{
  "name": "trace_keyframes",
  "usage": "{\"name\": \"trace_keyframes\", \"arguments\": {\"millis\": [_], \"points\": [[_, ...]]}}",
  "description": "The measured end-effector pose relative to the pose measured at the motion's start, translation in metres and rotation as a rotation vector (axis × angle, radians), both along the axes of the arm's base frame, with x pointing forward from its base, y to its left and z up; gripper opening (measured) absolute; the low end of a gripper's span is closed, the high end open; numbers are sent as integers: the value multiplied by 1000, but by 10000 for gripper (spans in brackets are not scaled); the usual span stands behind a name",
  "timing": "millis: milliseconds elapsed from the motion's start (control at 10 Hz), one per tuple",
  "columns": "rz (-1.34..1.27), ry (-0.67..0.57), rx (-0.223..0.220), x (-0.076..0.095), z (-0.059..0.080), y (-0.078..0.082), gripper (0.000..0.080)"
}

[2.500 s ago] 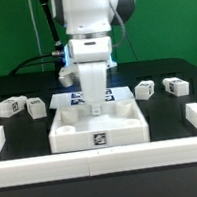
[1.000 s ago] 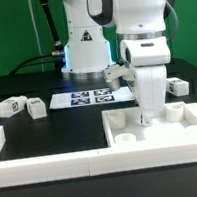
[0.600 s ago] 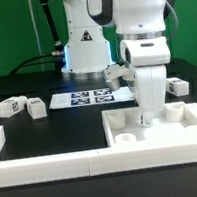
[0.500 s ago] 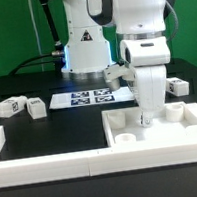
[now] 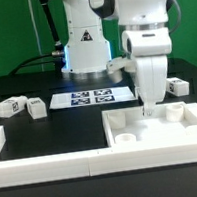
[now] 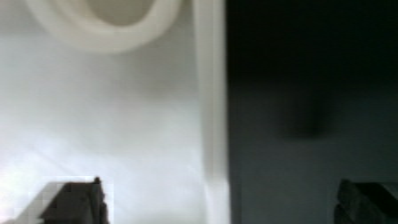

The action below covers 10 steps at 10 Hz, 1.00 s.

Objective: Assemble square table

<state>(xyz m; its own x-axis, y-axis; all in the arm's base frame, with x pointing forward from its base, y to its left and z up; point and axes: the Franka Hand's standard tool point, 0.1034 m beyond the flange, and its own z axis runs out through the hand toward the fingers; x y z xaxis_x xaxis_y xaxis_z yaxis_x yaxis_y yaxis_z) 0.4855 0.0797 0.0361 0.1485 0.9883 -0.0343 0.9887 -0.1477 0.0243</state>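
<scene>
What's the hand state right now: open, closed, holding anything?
Hand: open, holding nothing; fingers spread wide on either side of the square table top's rim, not touching it.

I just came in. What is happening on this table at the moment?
A robot arm is working on the square table top, which sits in the corner of the white rails at the exterior view's right. Its gripper hangs over the top's far rim, jaws open, holding nothing. Loose legs lie on the black table, not yet attached.
</scene>
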Motion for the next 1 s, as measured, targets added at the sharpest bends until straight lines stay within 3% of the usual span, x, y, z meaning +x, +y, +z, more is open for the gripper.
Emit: {"name": "trace_keyframes", "arguments": {"millis": [200, 300, 500, 1000], "points": [[-168, -17, -1, -5, 17, 21, 649], [-284, -29, 4, -8, 23, 40, 649], [-440, -47, 21, -10, 29, 65, 649], [-759, -44, 46, -10, 29, 70, 649]]}}
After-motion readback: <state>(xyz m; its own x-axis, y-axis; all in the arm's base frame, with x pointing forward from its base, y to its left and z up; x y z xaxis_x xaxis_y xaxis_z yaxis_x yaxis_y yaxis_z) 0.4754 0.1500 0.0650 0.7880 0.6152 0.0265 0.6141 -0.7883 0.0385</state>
